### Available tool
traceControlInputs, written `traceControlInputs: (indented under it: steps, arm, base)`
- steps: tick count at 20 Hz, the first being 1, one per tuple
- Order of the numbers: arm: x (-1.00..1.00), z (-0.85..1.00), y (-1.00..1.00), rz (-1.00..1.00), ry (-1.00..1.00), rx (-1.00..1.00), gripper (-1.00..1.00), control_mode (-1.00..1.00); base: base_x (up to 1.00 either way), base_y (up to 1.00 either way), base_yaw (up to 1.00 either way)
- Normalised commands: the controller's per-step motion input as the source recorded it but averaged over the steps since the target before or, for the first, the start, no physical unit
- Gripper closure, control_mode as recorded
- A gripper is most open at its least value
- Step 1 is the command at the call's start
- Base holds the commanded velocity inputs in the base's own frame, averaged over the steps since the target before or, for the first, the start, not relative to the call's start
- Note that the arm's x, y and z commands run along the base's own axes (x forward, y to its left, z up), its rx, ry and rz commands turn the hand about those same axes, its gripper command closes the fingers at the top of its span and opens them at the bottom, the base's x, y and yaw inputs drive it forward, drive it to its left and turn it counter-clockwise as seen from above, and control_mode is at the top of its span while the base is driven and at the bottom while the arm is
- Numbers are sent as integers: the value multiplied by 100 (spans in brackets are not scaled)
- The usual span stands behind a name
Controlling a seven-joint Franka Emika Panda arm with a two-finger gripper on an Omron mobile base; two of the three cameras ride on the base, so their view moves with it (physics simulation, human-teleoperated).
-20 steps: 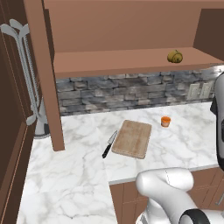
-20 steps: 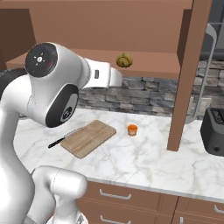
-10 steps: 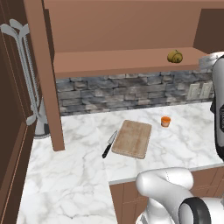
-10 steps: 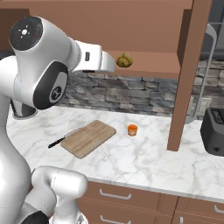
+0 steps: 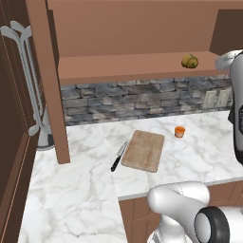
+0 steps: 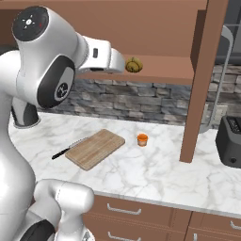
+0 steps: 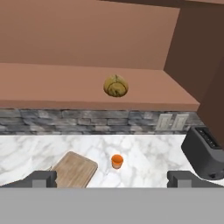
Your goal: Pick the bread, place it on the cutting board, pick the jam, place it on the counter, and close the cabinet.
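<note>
So the tool (image 7: 112,178) is spread wide with nothing between its tips, up in the air facing the open cabinet (image 7: 87,39). The bread (image 7: 116,85) sits dead ahead of it and a bit higher, on the cabinet's shelf near the front edge; it's a roundish lump, so no real long axis to speak of. Plenty of bare shelf on both sides of it, with the cabinet's side wall further off to the right.

Below the tool, the jam (image 7: 116,161) stands upright on the tabletop (image 7: 148,157), almost straight under the bread. The cutting board (image 7: 75,169) lies flat just left of the jam, not touching it, long axis running diagonally, top bare. A black-handled knife (image 5: 118,156) lies along the board's left side. A dark toaster (image 7: 203,153) sits off to the right. I can't see any readable label on the jar.
</note>
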Motion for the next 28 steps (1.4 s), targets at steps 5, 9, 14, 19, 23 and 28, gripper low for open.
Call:
traceControlInputs:
  steps: [5,9,14,19,23,28]
  arm:
    - [18,0,0,0,0,0,-100,-100]
    - [18,0,0,0,0,0,-100,-100]
    - [16,0,0,0,0,0,-100,-100]
    - [23,-1,0,0,-2,0,-100,-100]
    - [24,0,0,0,-3,0,-100,-100]
    - [25,0,0,0,-5,0,-100,-100]
  base:
    - [0,0,0]
    - [0,0,0]
    - [0,0,0]
    - [0,0,0]
    - [0,0,0]
    - [0,0,0]
